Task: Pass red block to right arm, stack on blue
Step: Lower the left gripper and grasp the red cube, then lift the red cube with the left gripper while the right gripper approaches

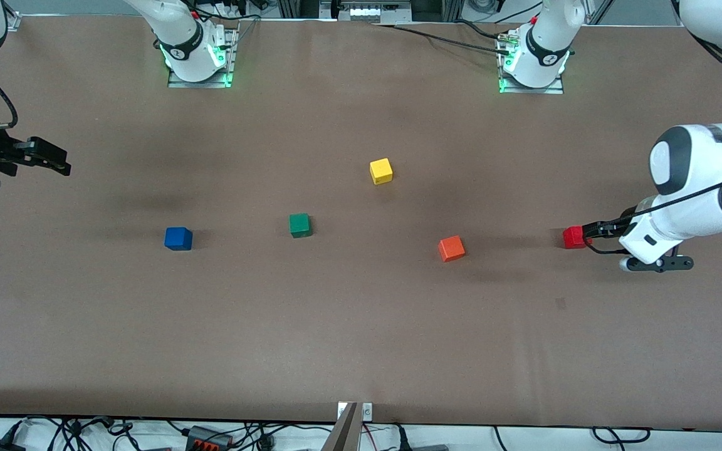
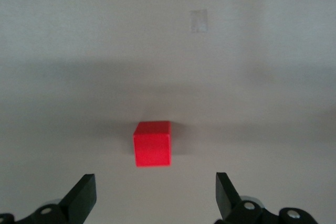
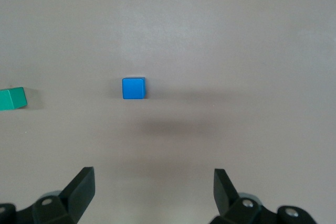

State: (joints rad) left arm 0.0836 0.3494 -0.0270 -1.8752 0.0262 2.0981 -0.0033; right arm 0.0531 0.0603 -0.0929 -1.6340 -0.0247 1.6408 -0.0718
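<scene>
Front view shows the small bright-red cube [image 1: 573,237] resting on the brown table [image 1: 336,326] at the left arm's end, with the left gripper [image 1: 588,232] open in the air near it, its black fingertips well above the table. Left wrist view has that same cube [image 2: 152,144] sitting on the surface ahead of the two black fingers [image 2: 84,195], which stand wide apart with nothing between them. The small deep-blue cube [image 1: 178,238] lies toward the right arm's end of the table, well apart from the red one; between them sit a green cube [image 1: 299,225], an orange-red cube [image 1: 452,248] and, farther from the front camera, a yellow cube [image 1: 381,171]. The right gripper [image 1: 54,164] waits up in the air over the table's edge at its own end. Right wrist view looks down on the blue cube [image 3: 134,88], with the green cube [image 3: 12,98] at the frame's margin, and the gripper's fingers [image 3: 81,187] are spread wide and empty.
</scene>
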